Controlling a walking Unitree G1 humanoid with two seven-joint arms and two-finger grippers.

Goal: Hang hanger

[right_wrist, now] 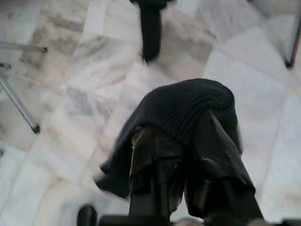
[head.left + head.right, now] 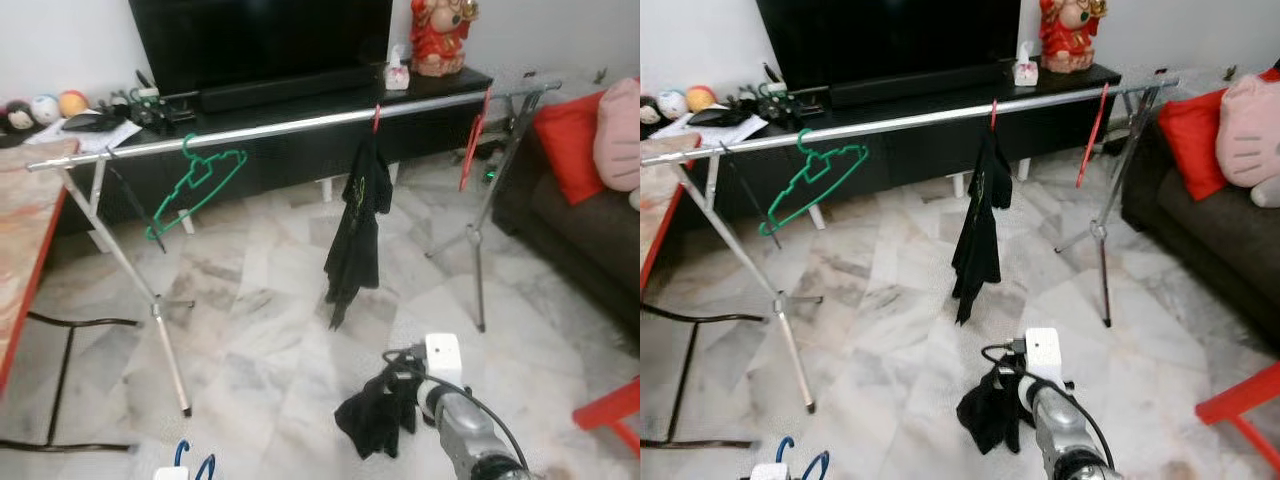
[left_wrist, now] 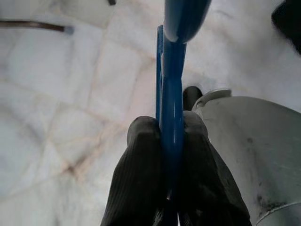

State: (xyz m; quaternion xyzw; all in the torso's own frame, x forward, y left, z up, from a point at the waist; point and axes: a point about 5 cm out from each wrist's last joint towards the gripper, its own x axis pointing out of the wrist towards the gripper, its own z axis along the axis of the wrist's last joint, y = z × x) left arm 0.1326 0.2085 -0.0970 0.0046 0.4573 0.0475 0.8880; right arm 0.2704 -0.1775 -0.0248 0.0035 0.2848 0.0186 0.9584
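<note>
blue hanger (image 3: 171, 94) clamped between left jaws, pinched edge-on

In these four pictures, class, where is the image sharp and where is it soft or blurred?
Left eye view: evenly lit, the rail and green hanger fairly sharp. Left wrist view: the blue hanger between the left gripper fingers is soft. Right wrist view: the dark cloth on the right gripper is smeared.

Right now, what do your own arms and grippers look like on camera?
The right arm is a silver metal cylinder with a white box at the wrist and a black cable looping over it. The left gripper has two long, ribbed black fingers.
</note>
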